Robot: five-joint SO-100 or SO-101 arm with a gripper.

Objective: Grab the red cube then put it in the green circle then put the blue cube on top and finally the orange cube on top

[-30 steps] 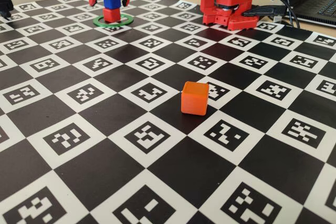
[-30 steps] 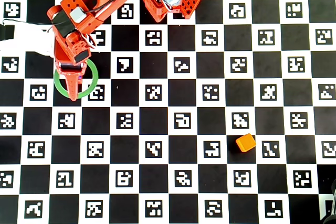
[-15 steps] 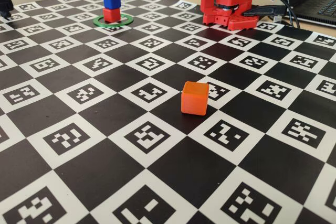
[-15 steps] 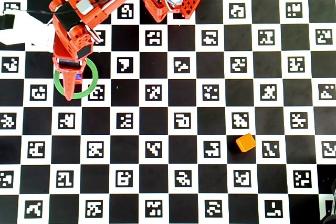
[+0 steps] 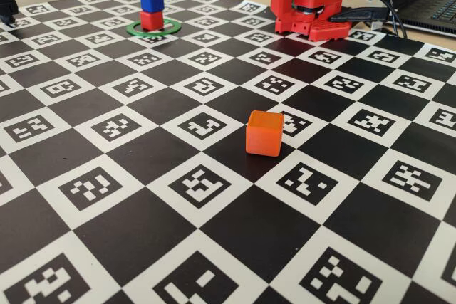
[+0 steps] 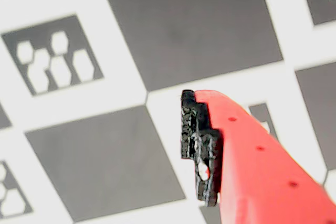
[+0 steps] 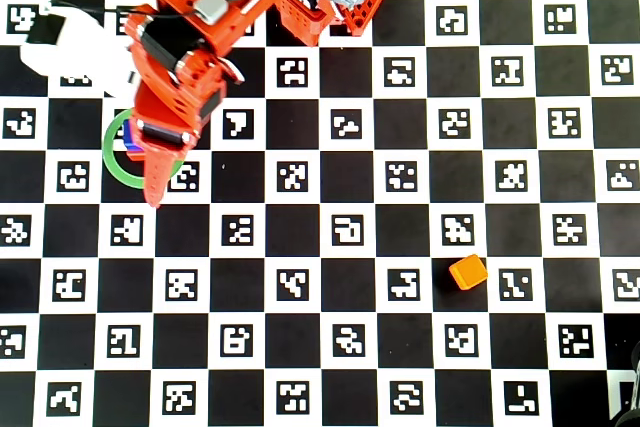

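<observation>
The orange cube [image 5: 264, 133] sits alone on the checkered counter [image 5: 142, 233], resting flat on a dark square with nothing touching it. In the overhead view the orange cube [image 7: 467, 272] lies toward the lower right, while the end effector [image 7: 150, 182] hangs at the left over the green circle [image 7: 112, 162], so the cube is well apart from it, off to the right and further down the picture, several squares away along a diagonal. In the fixed view the blue cube [image 5: 150, 0] stands squarely on the red cube [image 5: 151, 20] inside the green circle [image 5: 171, 28], so two layers look finished and the orange cube is what remains to fetch. In the wrist view one red finger [image 6: 247, 161] with its black pad shows over bare squares with nothing against it; the other finger is out of frame, so I cannot tell how far the jaws are parted, though it seems to be carrying nothing.
</observation>
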